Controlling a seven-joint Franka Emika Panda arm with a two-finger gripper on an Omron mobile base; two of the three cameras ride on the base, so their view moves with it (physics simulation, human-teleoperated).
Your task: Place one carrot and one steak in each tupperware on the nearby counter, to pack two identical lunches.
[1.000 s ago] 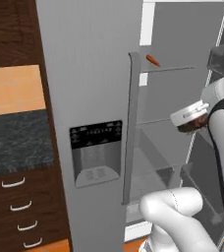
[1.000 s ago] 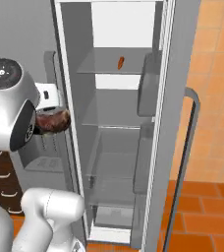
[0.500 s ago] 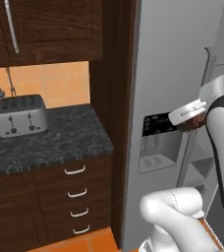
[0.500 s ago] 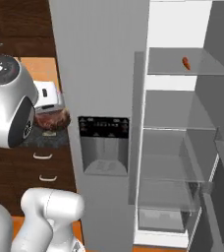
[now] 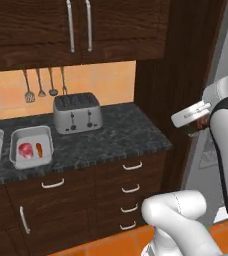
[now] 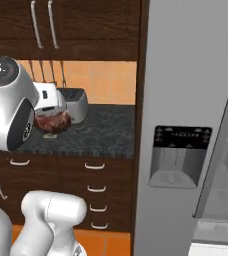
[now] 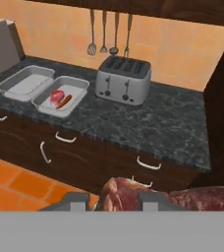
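My gripper [image 7: 113, 201] is shut on a brown marbled steak [image 7: 133, 194], held in the air in front of the counter [image 7: 168, 123]. From the right base view the steak [image 6: 53, 122] hangs under the hand, left of the fridge. One tupperware [image 7: 77, 81] on the counter holds a pink-red steak [image 7: 56, 96] and a carrot [image 7: 64, 102]. Left of it, close but not touching, is a second tupperware [image 7: 23, 83] with nothing in it. From the left base view the filled tupperware [image 5: 43, 140] lies far left of my gripper [image 5: 198, 122].
A silver toaster [image 7: 123, 78] stands on the counter right of the trays, with utensils [image 7: 104, 34] hanging on the orange wall behind. Dark drawers [image 5: 131, 187] run below, dark cabinets above. The grey fridge [image 6: 186, 125] rises on the right.
Both base views have swung from the open fridge to the counter, so the camera moved. The brown steak stays in my shut gripper throughout.
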